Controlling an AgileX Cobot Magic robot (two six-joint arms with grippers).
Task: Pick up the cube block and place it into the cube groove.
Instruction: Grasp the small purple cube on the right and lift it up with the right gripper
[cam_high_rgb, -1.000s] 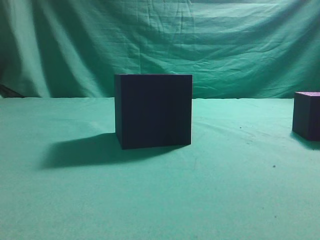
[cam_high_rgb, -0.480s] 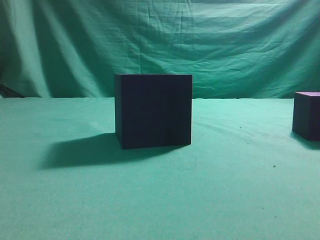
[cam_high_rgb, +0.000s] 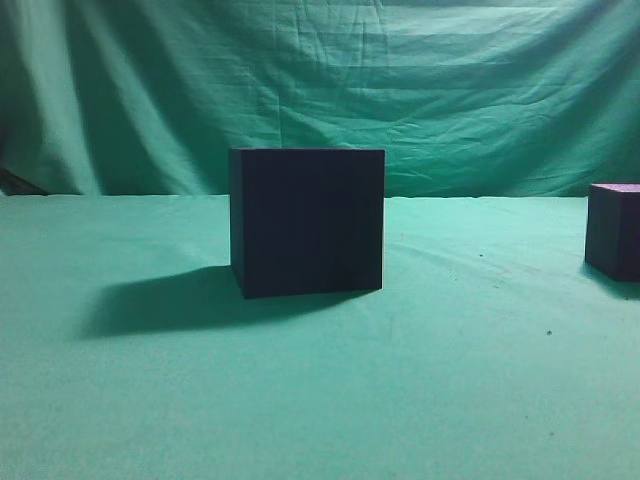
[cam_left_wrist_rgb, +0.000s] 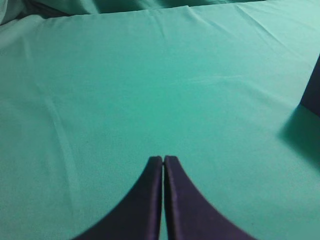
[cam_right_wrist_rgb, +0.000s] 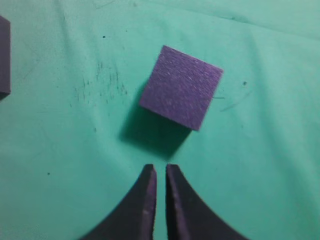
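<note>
The cube block (cam_high_rgb: 614, 232) is a small dark cube with a purplish top, at the right edge of the exterior view on the green cloth. In the right wrist view it (cam_right_wrist_rgb: 181, 93) lies just ahead of my right gripper (cam_right_wrist_rgb: 160, 168), which hovers above it, empty, its fingers nearly together with a thin gap. The cube groove (cam_high_rgb: 307, 222) is the large dark box in the middle of the table; its opening is not visible. Its edges show in the left wrist view (cam_left_wrist_rgb: 314, 90) and the right wrist view (cam_right_wrist_rgb: 4, 55). My left gripper (cam_left_wrist_rgb: 163, 159) is shut, empty, over bare cloth.
A green cloth covers the table (cam_high_rgb: 450, 380) and hangs as a backdrop (cam_high_rgb: 450, 90). The large box casts a shadow to its left (cam_high_rgb: 160, 300). Neither arm shows in the exterior view.
</note>
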